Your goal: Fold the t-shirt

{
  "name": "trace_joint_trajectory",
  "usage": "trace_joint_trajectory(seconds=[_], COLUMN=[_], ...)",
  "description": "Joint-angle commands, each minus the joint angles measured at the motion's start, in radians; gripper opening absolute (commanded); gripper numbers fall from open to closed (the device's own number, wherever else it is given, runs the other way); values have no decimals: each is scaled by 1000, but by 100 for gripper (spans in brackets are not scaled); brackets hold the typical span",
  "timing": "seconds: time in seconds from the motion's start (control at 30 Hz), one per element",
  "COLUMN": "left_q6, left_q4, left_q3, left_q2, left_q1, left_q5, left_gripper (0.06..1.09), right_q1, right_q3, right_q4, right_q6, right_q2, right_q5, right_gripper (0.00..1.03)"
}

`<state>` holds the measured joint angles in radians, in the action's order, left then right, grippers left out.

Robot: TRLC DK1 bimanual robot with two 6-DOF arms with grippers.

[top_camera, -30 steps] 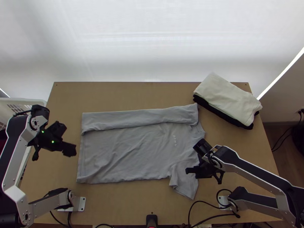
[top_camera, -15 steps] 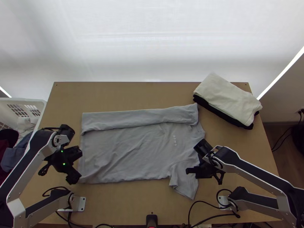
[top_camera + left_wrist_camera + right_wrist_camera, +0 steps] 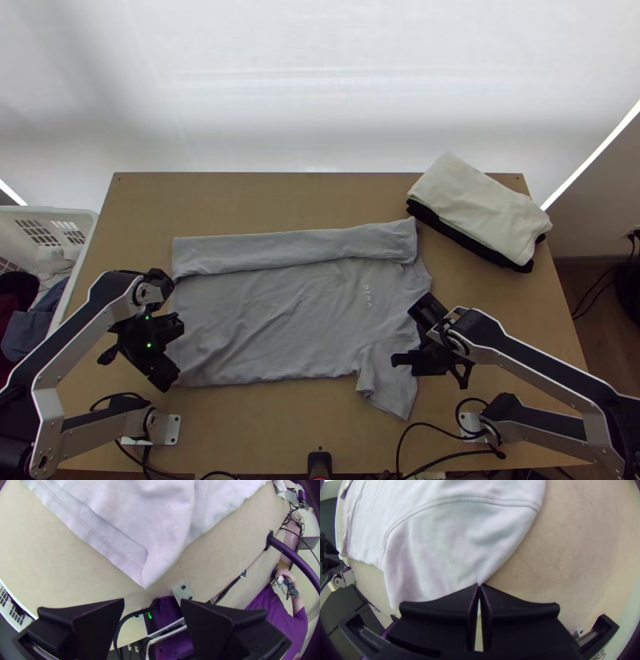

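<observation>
The grey t-shirt [image 3: 264,320] lies spread, its far side folded over in a long strip; one sleeve [image 3: 388,384] points toward the near edge. My left gripper [image 3: 173,350] is at the shirt's near left hem corner. In the left wrist view that corner [image 3: 143,575] of the hem lies just beyond the open left gripper [image 3: 152,602], nothing between its fingers. Over the near sleeve is my right gripper [image 3: 398,359]. The right wrist view has the right gripper [image 3: 479,585] with fingertips together at the sleeve's [image 3: 443,550] edge; I make out no cloth pinched there.
A cream cloth [image 3: 480,204] lies folded on a black one [image 3: 472,238] at the table's far right. A white basket [image 3: 76,216] with clothes stands by the left edge. Cables [image 3: 436,448] run along the near edge.
My left gripper has come nearer the table's near edge and moved right, to the shirt's hem corner. The right arm and the shirt look the same as before.
</observation>
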<state>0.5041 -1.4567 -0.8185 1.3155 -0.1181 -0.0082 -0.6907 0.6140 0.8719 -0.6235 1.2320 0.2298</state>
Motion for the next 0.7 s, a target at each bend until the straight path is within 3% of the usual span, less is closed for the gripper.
trace_joint_trajectory(seconds=[0.0,0.2,0.3,0.37,0.4,0.53,0.6,0.67], left_q6=[-30,-61,-64,-65,-65,-65,-65,-49], left_q4=[25,79,96,104,121,182,203,214], left_q3=[39,74,91,96,96,111,114,116], left_q2=[42,67,62,60,56,47,44,39], left_q1=[-20,-54,-57,-57,-54,-45,-29,1], left_q5=[10,11,14,19,30,37,39,47], left_gripper=[89,87,60,34,29,27,10,10], right_q1=[5,5,5,5,5,5,7,7], right_q3=[-34,-33,-33,-34,-34,-33,-34,-39], right_q4=[-10,-10,-10,-10,-10,-10,-10,-10], right_q6=[4,4,4,4,4,5,7,18], right_q2=[-2,0,-2,-2,-2,-3,-6,-19], right_q5=[8,6,6,6,8,6,6,6], right_gripper=[3,3,3,3,3,3,3,3])
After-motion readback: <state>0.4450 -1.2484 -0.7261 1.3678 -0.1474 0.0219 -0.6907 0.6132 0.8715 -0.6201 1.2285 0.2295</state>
